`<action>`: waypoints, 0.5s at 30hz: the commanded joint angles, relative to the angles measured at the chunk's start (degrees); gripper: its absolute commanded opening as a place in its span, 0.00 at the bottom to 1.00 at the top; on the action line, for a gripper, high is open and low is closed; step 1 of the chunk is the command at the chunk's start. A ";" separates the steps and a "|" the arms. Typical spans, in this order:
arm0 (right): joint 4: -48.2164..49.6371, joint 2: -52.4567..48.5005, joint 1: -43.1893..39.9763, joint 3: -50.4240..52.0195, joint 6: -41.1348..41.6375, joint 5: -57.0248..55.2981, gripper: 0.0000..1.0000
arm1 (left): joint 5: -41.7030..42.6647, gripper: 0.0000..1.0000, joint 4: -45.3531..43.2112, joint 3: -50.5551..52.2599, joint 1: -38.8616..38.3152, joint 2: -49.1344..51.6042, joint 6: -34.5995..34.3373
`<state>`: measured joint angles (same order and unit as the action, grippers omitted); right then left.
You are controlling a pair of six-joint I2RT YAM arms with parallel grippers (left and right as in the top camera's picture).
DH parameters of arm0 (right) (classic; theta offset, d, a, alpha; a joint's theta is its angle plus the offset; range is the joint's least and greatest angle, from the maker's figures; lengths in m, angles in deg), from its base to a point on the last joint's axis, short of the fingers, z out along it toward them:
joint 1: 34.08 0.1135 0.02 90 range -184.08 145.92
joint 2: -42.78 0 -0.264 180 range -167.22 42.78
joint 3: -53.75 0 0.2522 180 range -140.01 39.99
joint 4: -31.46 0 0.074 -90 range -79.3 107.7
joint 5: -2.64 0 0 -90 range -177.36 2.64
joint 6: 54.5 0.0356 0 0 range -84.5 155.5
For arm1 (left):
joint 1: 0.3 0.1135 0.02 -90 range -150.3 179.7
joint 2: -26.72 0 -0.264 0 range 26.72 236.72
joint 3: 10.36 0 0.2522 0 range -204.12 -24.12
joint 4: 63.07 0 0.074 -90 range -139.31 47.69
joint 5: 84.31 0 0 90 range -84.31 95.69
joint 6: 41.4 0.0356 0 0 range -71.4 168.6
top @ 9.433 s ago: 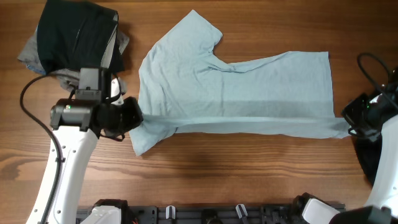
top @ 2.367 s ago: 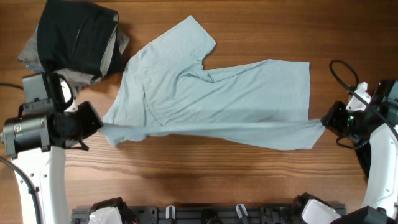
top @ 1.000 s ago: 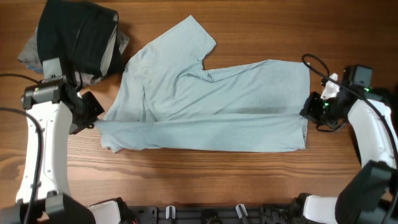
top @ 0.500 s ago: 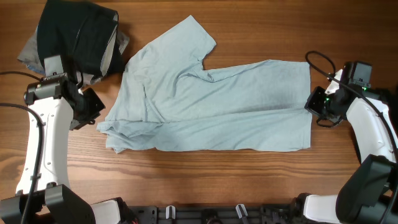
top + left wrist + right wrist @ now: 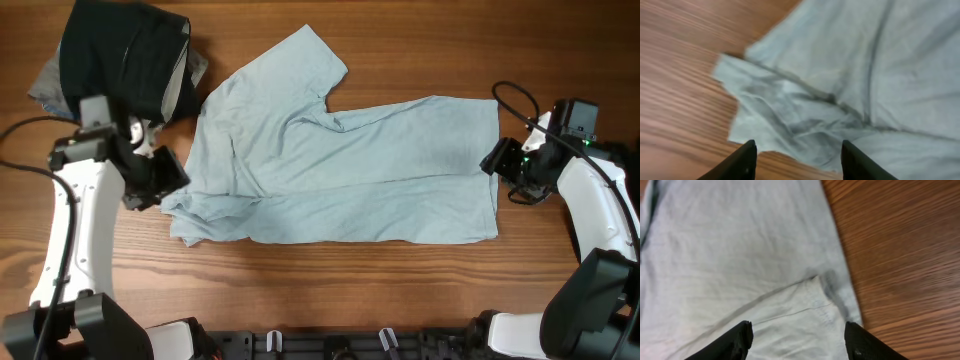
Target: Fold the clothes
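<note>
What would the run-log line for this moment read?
blue T-shirt: near edge folded over | left hand: open above crumpled corner | right hand: open above hem corner | black garment: piled aside

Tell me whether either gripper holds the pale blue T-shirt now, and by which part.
Nothing is held. The left gripper and the right gripper both stand open above the pale blue T-shirt, which lies on the table.

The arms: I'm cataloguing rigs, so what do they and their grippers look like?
Both the left arm and right arm have white tubular links with black joints and black wrist housings. Each carries a looping black cable. The fingers are plain black; a small green light shows near the right gripper.
</note>
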<state>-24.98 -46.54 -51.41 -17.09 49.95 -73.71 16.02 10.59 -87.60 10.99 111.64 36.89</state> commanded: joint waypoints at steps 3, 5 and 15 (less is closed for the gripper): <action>-1.14 -0.68 0.00 -0.04 -0.85 3.15 0.64 | 3.82 0.55 -5.11 6.64 -5.95 0.70 4.37; -1.62 -0.68 0.02 -0.04 -0.81 3.15 0.64 | 0.00 0.55 -7.67 8.50 -6.88 1.75 1.92; -1.95 -0.70 0.02 0.00 -0.96 3.13 0.68 | -3.67 0.39 -9.46 10.34 -6.95 9.64 -0.55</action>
<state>-26.84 -46.54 -51.41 -17.09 49.54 -71.70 14.58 0.12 -77.90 4.19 119.95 37.13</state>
